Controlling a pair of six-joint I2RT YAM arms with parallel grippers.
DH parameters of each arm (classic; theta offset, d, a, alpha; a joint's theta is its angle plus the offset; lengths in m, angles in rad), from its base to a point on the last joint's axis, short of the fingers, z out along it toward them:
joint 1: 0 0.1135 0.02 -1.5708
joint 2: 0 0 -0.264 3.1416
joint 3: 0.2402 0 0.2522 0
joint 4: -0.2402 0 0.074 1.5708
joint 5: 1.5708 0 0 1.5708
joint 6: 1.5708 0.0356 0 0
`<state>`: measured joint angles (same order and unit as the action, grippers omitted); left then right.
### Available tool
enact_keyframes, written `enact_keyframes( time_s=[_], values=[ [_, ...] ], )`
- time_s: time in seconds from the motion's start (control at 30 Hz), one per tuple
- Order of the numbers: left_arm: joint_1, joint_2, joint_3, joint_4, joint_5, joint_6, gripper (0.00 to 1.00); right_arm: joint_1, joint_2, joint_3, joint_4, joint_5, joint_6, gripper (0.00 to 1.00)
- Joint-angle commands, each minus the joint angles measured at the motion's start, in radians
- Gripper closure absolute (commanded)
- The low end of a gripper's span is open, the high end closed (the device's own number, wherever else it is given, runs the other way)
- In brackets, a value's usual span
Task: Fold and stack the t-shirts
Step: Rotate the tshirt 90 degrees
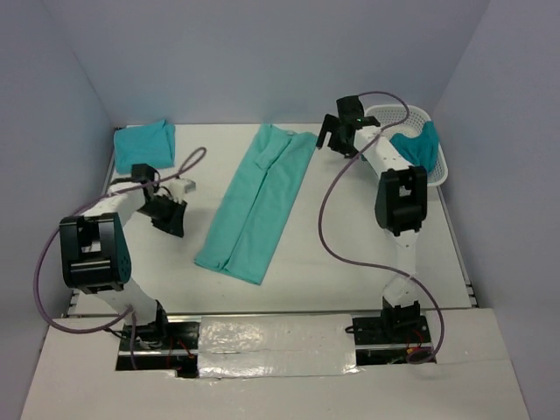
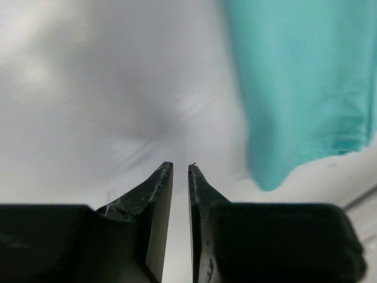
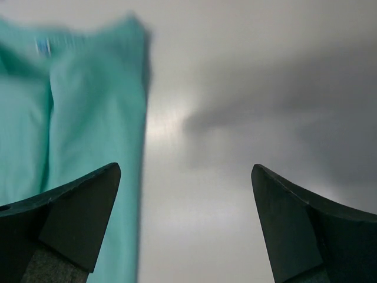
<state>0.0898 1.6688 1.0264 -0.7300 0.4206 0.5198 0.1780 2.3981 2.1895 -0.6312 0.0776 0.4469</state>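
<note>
You're dealing w/ 3 t-shirts & 1 basket (image 1: pixel 442 171), cloth prob. soft, light & floppy, so you're pinching hems/corners: long-folded t-shirt (image 1: pixel 258 201) lying mid-table, folded t-shirt (image 1: pixel 144 140) far-left corner, bunched t-shirt (image 1: pixel 418 144) in the basket, left gripper (image 2: pixel 181 166) jaws barely parted, right gripper (image 3: pixel 185 171) jaws spread wide, both empty.

A white table (image 1: pixel 350 236) fills the middle of the overhead view. A white plastic lattice basket (image 1: pixel 411 110) stands on it at the upper right, close to the right-hand wall. Shiny silver tape (image 1: pixel 262 337) runs along the table's near edge at bottom centre. Pale grey-blue walls (image 1: pixel 262 52) enclose the back and both sides
</note>
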Motion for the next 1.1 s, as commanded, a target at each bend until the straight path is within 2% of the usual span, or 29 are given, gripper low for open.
enact_keyframes(
  time_s=[0.0, 0.03, 0.07, 0.1, 0.13, 0.17, 0.23, 0.27, 0.3, 0.33, 0.4, 0.47, 0.57, 0.63, 0.8, 1.07],
  values=[
    [0.108, -0.099, 0.093, -0.017, -0.019, -0.049, 0.7, 0.084, -0.405, -0.309, -0.042, -0.012, -0.048, 0.0],
    [0.135, -0.116, 0.103, -0.019, -0.028, -0.061, 0.7, 0.141, -0.566, -0.423, -0.016, -0.063, -0.034, 0.0],
    [0.143, -0.153, 0.104, -0.006, -0.028, -0.069, 0.7, 0.173, -0.647, -0.668, 0.061, -0.103, -0.011, 0.0],
    [0.145, -0.173, 0.1, 0.0, -0.028, -0.082, 0.7, 0.211, -0.718, -0.794, 0.114, -0.14, 0.065, 0.0],
    [0.146, -0.213, 0.09, 0.01, -0.023, -0.087, 0.69, 0.309, -0.844, -0.9, 0.205, -0.169, 0.108, 0.0],
    [0.146, -0.23, 0.072, 0.027, -0.014, -0.092, 0.69, 0.369, -0.896, -1.068, 0.234, -0.165, 0.152, 0.0],
    [0.145, -0.263, 0.057, 0.038, -0.005, -0.116, 0.68, 0.467, -0.997, -1.19, 0.333, -0.171, 0.316, 0.07],
    [0.146, -0.274, 0.048, 0.043, 0.004, -0.13, 0.68, 0.545, -1.026, -1.312, 0.393, -0.188, 0.387, 0.12],
    [0.145, -0.282, 0.044, 0.046, 0.009, -0.144, 0.67, 0.579, -1.048, -1.371, 0.459, -0.202, 0.523, 0.31],
    [0.145, -0.294, 0.041, 0.046, 0.018, -0.153, 0.67, 0.61, -1.07, -1.448, 0.558, -0.214, 0.583, 0.38],
    [0.146, -0.299, 0.04, 0.049, 0.04, -0.173, 0.65, 0.71, -1.056, -1.461, 0.581, -0.191, 0.668, 0.4],
    [0.145, -0.302, 0.032, 0.055, 0.046, -0.188, 0.64, 0.786, -0.999, -1.429, 0.57, -0.153, 0.728, 0.36],
    [0.142, -0.314, 0.001, 0.072, 0.058, -0.191, 0.63, 0.821, -0.88, -1.375, 0.527, -0.183, 0.798, 0.34],
    [0.14, -0.323, -0.003, 0.07, 0.066, -0.19, 0.63, 0.842, -0.827, -1.39, 0.563, -0.188, 0.855, 0.34],
    [0.131, -0.363, 0.009, 0.083, 0.104, -0.204, 0.62, 0.853, -0.743, -1.413, 0.58, -0.157, 0.934, 0.34],
    [0.111, -0.406, -0.006, 0.072, 0.116, -0.19, 0.62, 0.787, -0.697, -1.446, 0.628, -0.111, 1.043, 0.4]
  ],
)
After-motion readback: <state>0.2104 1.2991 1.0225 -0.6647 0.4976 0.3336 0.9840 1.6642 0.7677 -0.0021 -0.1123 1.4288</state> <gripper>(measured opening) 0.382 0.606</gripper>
